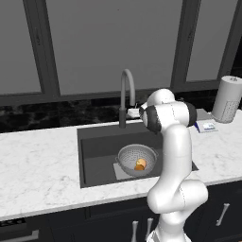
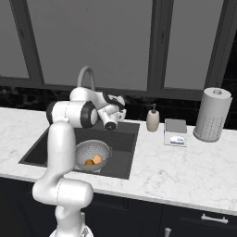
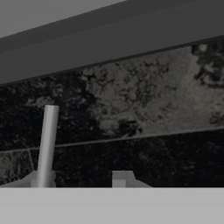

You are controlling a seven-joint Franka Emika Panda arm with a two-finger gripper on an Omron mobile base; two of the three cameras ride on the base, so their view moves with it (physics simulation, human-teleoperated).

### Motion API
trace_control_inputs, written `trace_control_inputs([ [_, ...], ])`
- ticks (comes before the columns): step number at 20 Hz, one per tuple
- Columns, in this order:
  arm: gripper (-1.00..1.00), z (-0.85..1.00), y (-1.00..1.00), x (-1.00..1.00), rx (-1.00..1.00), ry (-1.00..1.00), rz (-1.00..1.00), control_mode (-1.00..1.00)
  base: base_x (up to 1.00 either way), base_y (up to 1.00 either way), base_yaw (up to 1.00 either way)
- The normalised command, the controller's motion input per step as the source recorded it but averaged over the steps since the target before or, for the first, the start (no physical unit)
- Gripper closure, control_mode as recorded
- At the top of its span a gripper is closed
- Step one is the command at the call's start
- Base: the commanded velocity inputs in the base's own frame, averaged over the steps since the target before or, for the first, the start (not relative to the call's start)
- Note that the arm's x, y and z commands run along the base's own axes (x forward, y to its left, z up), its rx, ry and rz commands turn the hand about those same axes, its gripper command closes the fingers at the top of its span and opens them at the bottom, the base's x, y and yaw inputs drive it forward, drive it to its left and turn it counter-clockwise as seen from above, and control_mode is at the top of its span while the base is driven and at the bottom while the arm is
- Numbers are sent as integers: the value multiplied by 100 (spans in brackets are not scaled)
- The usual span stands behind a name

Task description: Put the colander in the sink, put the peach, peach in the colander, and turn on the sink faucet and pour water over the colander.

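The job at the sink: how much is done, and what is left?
Done: the colander sits in the sink with both peaches inside. In hand: the gripper is raised beside the sink faucet. Left: turning on the water; no stream is visible.

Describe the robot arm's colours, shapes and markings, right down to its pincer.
The arm is a glossy white chain of rounded, tube-like segments with bulbous elbows. Dark grey, almost black bands ring its joints, showing as round caps at the segment ends. No cables, labels or markings are visible on it. The pincer at the wrist end is small, white with dark parts; its fingers are too small to make out.
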Motion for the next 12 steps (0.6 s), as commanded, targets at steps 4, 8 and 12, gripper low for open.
trace_control_inputs([
  [4, 100, -12, -98, 0, 3, 3, 0, -100, 0, 0, 0],
  [8, 100, -16, -94, 0, 2, 3, 0, -100, 0, 0, 0],
  [12, 100, -18, -89, 0, 0, 3, 0, -100, 0, 0, 0],
])
